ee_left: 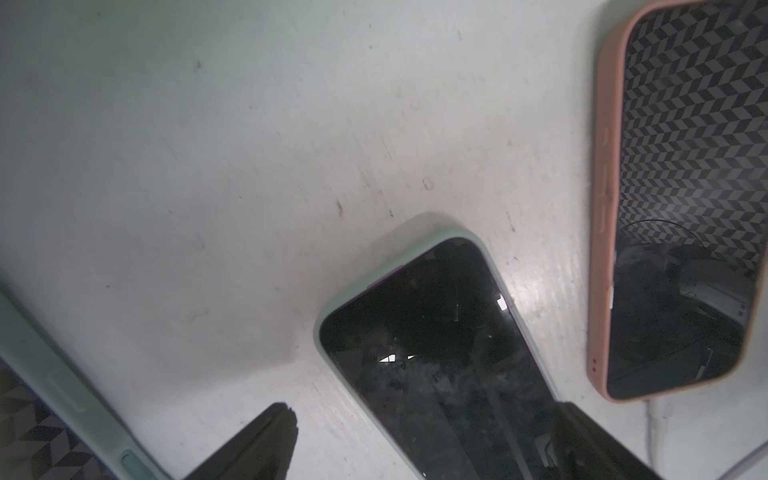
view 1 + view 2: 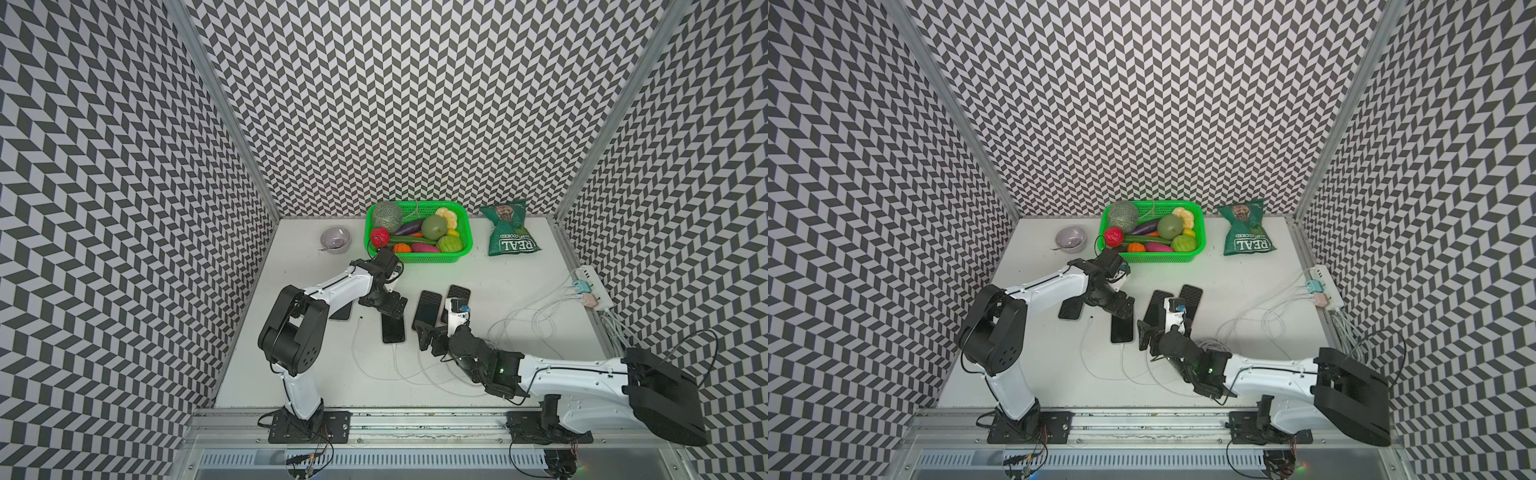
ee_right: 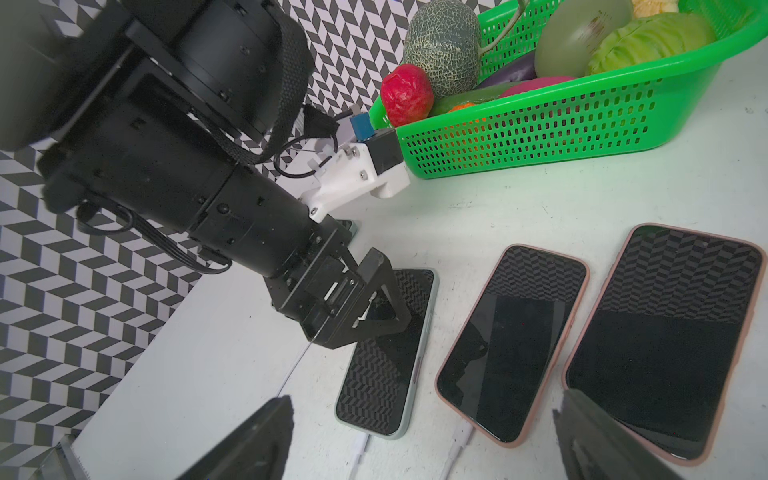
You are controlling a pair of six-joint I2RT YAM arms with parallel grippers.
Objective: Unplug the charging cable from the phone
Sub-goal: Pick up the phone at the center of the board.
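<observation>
In both top views four phones lie in a row on the white surface point(image 2: 519, 282). The left tool point(image 2: 390, 309) hangs over the far half of the mint-cased phone point(image 2: 393, 334), with its jaws wide apart and nothing between them. The white charging cable point(image 2: 394, 354) is plugged into the near end of this phone. The right tool point(image 2: 1152, 336) is also spread open and empty, and it is at the near end of the pink-cased phone point(image 2: 1156, 305) next to it. A green basket point(image 2: 1158, 257) of toy produce stands at the back. In the left wrist view the mint-cased phone point(image 1: 436, 353) lies face up between the two dark fingers point(image 1: 266, 444) of the left tool point(image 1: 426, 409). Whether they touch it I cannot tell. In the right wrist view the left tool point(image 3: 353, 307) is low over the screen of the mint-cased phone point(image 3: 386, 365), and the charging cable point(image 3: 360, 446) sits in its port. The pink-cased phone point(image 3: 511, 345) lies just beside it, also with a plug in.
</observation>
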